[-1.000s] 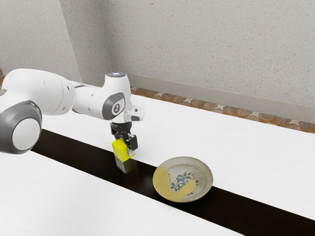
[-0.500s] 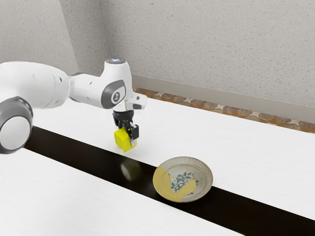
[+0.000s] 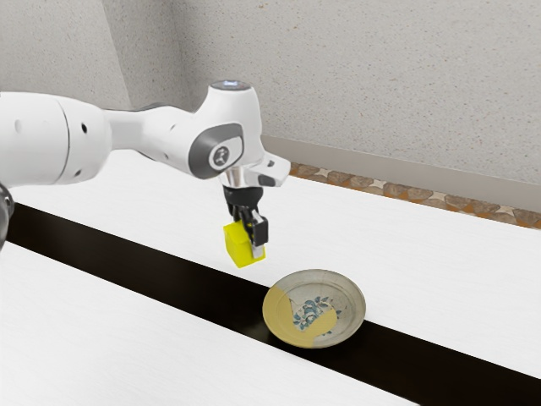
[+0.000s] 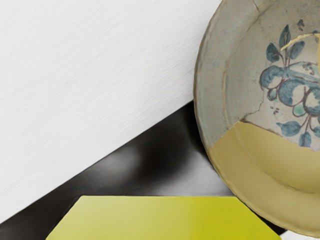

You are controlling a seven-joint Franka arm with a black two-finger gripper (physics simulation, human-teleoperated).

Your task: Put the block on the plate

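In the exterior view my gripper (image 3: 248, 241) holds the yellow block (image 3: 241, 246) up in the air, its fingers on two sides of it. Block and gripper hang up and to the exterior view's left of the plate (image 3: 314, 309), apart from it. The plate is round and shallow, grey and tan with a blue plant pattern. In the wrist view the block (image 4: 160, 218) is the large yellow shape close under my hand, and part of the plate (image 4: 237, 145) lies beyond it.
A glossy black strip (image 3: 152, 262) runs across the white table (image 3: 406, 254), and the plate rests over it. A speckled wall (image 3: 363, 76) rises behind the table.
My gripper has lifted the block off the table area and carried it toward the exterior view's right, nearer the plate. The plate has stayed where it was.
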